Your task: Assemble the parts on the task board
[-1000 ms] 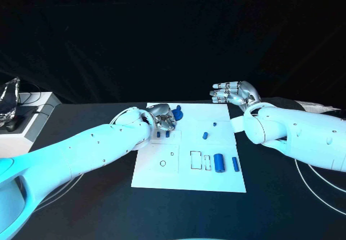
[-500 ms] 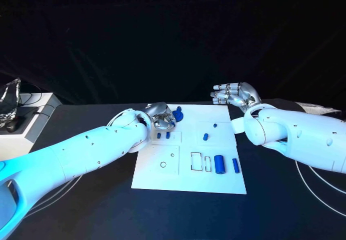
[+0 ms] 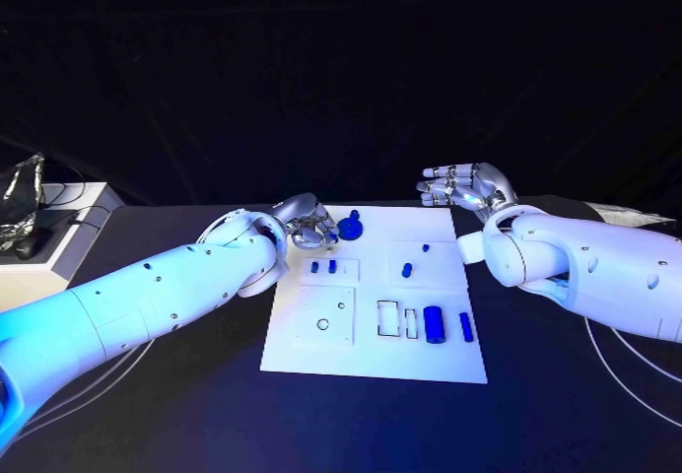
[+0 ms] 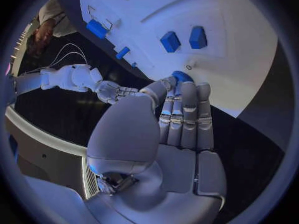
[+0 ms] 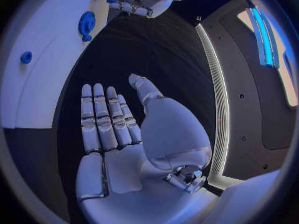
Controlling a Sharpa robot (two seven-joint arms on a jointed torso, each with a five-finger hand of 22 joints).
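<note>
A: Blue parts all over the board [image 3: 373, 355], none looks seated for sure. Where's the left hand [image 3: 308, 224]?

B: Over the board's far left corner, just beside the round part [image 3: 351, 230]. My guess is it's there to work that part, since nothing else lies that close.

A: Holding anything?

B: Cannot tell. In the left wrist view the fingers [image 4: 187, 114] lie straight, packed side by side, with the thumb bent across them. A blue bit [image 4: 181, 76] shows right at the tips. It could be pinched or just lying behind them.

A: Right hand [image 3: 462, 185]?

B: Raised off the far right corner, palm showing, fingers stretched out, nothing in it. It looks parked there to keep out of the left arm's way.

A: Other parts?

B: Two small ones [image 3: 322, 265] sit side by side in a marked box on the left. One [image 3: 407, 268] is mid-board, with a tiny one [image 3: 425, 246] beyond it. The fat cylinder [image 3: 432, 322] and slim pin [image 3: 465, 326] lie near the right edge, next to the slots [image 3: 386, 315]. Probably staged there for those slots.

A: Progress?

B: Early, I'd judge, most pieces lie loose on the board
</note>
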